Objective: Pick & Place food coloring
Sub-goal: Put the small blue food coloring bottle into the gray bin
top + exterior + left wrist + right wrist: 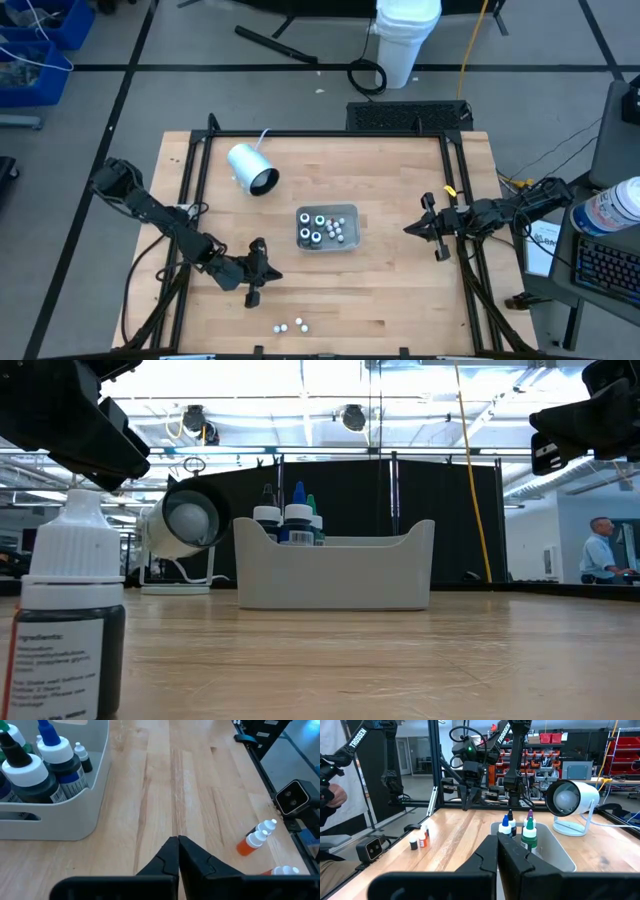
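Several small food coloring bottles (322,228) with white and green tops stand upright in the shallow grey tray (349,212) at mid-table. A few more lie or stand loose near the table's front edge (290,325); two orange ones (254,840) show in the left wrist view and a dark one (68,622) stands close to the low camera. My left gripper (270,272) hovers shut left of the tray and behind the loose bottles, holding nothing. My right gripper (410,230) waits shut at the table's right side, facing the tray.
A white lamp with a cord stands on the table behind and left of the tray. Black frame rails (192,190) run along the table's left and right sides. Bare wood lies between the tray (60,817) and the loose bottles.
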`<state>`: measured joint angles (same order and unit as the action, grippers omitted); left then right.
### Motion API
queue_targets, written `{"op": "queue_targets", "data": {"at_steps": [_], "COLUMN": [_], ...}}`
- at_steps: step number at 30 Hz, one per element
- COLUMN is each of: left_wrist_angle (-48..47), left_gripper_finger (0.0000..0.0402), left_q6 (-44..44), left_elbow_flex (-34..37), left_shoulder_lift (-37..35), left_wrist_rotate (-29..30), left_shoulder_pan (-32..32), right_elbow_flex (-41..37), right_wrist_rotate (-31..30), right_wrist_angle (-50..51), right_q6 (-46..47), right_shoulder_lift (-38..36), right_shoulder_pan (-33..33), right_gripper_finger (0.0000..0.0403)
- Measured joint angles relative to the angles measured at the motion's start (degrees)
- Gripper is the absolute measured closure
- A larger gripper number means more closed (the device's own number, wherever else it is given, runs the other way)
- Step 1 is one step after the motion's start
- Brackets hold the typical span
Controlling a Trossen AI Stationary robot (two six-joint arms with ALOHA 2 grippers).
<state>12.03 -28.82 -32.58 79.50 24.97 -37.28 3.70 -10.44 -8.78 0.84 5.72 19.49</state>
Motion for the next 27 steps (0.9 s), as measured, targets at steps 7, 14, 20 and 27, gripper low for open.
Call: {"op": "queue_targets", "data": {"at_steps": [7, 14, 20, 27], "left_wrist_angle": [0.38, -1.2, -22.58, -45.05], "left_gripper_finger": [0.0376, 0.0397, 0.0392, 0.0349], "left_q6": [-1.83, -9.91, -13.16, -24.7], "left_elbow_flex": [-0.08, -6.78, -26.79, -45.02], "left_shoulder_lift": [0.02, 3.74, 15.51, 27.19], "left_wrist_rotate": [-1.65, -5.18, -1.53, -0.7], "left_shoulder_pan": [-0.35, -6.06, -10.69, -13.68], "right_elbow_flex": [0.01, 0.0, 0.0, 0.02], "right_wrist_rotate": [0.0, 0.0, 0.0, 0.0], "right_wrist_angle": [0.0, 0.04, 0.27, 0.12], "right_q6": [0.0, 0.02, 1.08, 0.66], "right_shoulder_lift": [0.0, 0.0, 0.16, 0.17], "right_shoulder_pan": [0.01, 0.0, 0.0, 0.02], "right_gripper_finger": [0.0403, 0.0403, 0.0403, 0.0403]}}
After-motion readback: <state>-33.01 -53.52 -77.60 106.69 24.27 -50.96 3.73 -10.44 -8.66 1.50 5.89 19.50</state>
